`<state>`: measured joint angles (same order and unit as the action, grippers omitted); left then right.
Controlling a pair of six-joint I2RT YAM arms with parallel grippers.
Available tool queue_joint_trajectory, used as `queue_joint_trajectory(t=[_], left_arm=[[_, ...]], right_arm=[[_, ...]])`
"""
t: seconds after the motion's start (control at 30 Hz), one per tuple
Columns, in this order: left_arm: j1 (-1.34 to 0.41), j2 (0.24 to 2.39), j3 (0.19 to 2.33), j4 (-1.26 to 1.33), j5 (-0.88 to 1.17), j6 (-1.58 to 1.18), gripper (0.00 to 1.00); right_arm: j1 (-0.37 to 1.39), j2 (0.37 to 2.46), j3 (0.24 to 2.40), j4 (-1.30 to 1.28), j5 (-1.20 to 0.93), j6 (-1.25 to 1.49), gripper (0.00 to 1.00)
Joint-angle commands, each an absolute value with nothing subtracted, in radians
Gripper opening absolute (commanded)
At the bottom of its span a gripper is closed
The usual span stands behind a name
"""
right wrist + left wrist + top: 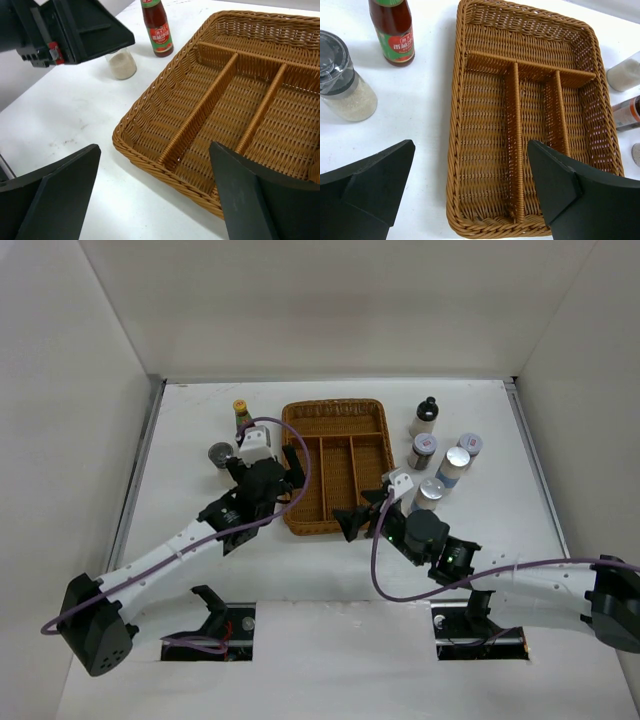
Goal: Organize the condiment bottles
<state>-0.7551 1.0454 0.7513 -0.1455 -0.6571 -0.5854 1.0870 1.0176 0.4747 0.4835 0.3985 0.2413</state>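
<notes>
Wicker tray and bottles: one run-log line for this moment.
tray empty; sauce bottle, jar left of tray; five bottles right; left end effector open; right end effector open

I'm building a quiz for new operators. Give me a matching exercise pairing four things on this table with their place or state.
1 sauce bottle
2 grey-lidded jar
3 black-capped bottle
4 wicker tray

A right of the tray, at the back
B empty
C left of the tray, yellow cap
D left of the tray, white grains inside

Pairs: 1-C, 2-D, 3-A, 4-B
</notes>
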Motion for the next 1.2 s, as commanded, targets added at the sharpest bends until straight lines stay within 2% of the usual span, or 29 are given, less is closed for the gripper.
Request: queue_joint_trajectory(t=[0.0,0.13,0.23,0.3,0.37,0.57,0.67,0.7,0.77,0.8,0.83,0.87,0.9,1.0,1.07,1.17], left_arm=[[-0.762,1.048,0.804,-0.089,-0.681,-0.56,1.0],[-0.78,1.061,0.796,-0.035,-0.672,-0.549,1.0],[-0.841,1.066,0.764,0.046,-0.647,-0.511,1.0],[-0.875,1.065,0.753,0.095,-0.632,-0.456,1.0],[-0.898,1.052,0.735,0.135,-0.64,-0.431,1.0],[-0.889,0.98,0.666,0.23,-0.663,-0.408,1.0],[-0.875,0.893,0.611,0.212,-0.776,-0.414,1.0],[-0.868,0.864,0.601,0.193,-0.816,-0.414,0.96],[-0.835,0.825,0.597,0.143,-0.885,-0.416,0.71],[-0.823,0.819,0.6,0.12,-0.909,-0.417,0.66],[-0.805,0.825,0.609,0.089,-0.942,-0.417,0.66],[-0.777,0.85,0.621,0.063,-0.972,-0.419,0.69],[-0.733,0.885,0.639,0.039,-0.983,-0.425,0.76],[-0.655,0.963,0.676,0.018,-0.941,-0.466,0.92],[-0.584,1.024,0.705,0.015,-0.87,-0.479,0.94],[-0.501,1.1,0.764,-0.032,-0.786,-0.489,0.96]], right_arm=[[1.087,1.023,0.486,0.546,0.365,0.224,0.94],[1.085,1.022,0.483,0.543,0.371,0.227,0.78],[1.087,0.974,0.482,0.531,0.396,0.221,0.52],[1.087,0.905,0.462,0.538,0.413,0.221,0.41],[1.087,0.827,0.442,0.529,0.431,0.229,0.33],[1.021,0.632,0.384,0.499,0.541,0.251,0.25],[0.996,0.644,0.405,0.433,0.503,0.296,0.28],[0.995,0.664,0.416,0.428,0.494,0.299,0.3],[0.996,0.716,0.429,0.433,0.494,0.301,0.37],[0.996,0.742,0.439,0.427,0.498,0.302,0.41],[0.996,0.762,0.449,0.417,0.505,0.296,0.47],[0.998,0.773,0.457,0.408,0.515,0.293,0.53],[1.011,0.781,0.466,0.397,0.532,0.291,0.66],[1.027,0.779,0.465,0.406,0.548,0.304,0.9],[1.03,0.77,0.459,0.397,0.545,0.316,0.98],[1.03,0.761,0.446,0.387,0.537,0.33,1.0]])
